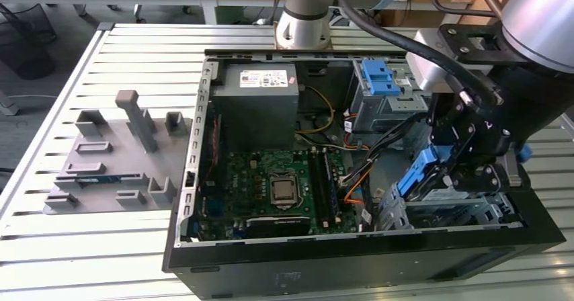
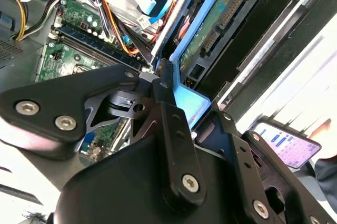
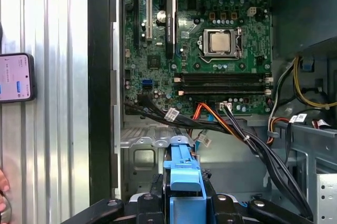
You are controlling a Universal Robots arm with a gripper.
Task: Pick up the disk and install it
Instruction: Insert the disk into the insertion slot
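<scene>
The gripper [image 1: 456, 175] is seen closed upon the disk [image 1: 418, 177], which is pinched by its blue side rail between the black fingers. In the first wrist view the gripper [image 3: 184, 205] is shown with the blue rail of the disk [image 3: 182, 174] clamped between its two fingers. In the second wrist view one finger [image 2: 166, 79] is pressed against the blue frame of the disk [image 2: 209, 32], whose green circuit board is turned toward the camera. The disk is held tilted, more on edge than flat, just over the metal drive cage [image 1: 466, 210] at the exterior view's right end of the open computer case [image 1: 359, 264]; whether it touches the cage cannot be told. Beside the cage, inside the case, the motherboard [image 1: 269, 180] is laid bare with its processor socket [image 1: 282, 187] near the middle, and a bundle of black and orange cables [image 3: 237, 129] is run between board and cage. Farther along the case a grey power-supply box [image 1: 260, 89] is mounted, and near it a blue latch bracket [image 1: 381, 79] is fitted on a second bay. The case is set on a slatted table [image 1: 90, 254], on which a grey fixture [image 1: 117, 160] is placed right beside the case, toward the exterior view's left. A phone [image 3: 16, 77] is seen lying on the slats just outside the case wall.
</scene>
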